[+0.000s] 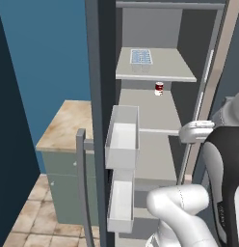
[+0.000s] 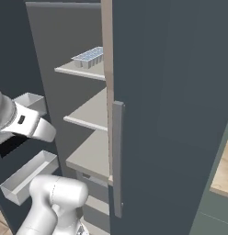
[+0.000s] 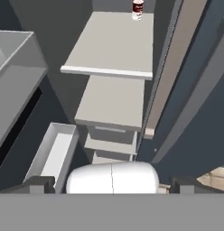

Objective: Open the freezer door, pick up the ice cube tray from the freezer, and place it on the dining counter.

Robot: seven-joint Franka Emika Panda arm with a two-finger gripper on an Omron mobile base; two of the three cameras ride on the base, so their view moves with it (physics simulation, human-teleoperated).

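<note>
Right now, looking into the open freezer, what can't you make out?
- Ice cube tray: too small in the left base view to count cells; in the right base view the door edge cuts it off.
- Can: label too small to read.
- Lowest shelves: hidden behind the robot's arm in the base views.

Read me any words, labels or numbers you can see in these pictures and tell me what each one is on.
No text can be read anywhere.
The small red-and-white can on the middle freezer shelf has a label: too small and blurred to read.
The ice cube tray on the upper shelf has no markings.
</note>
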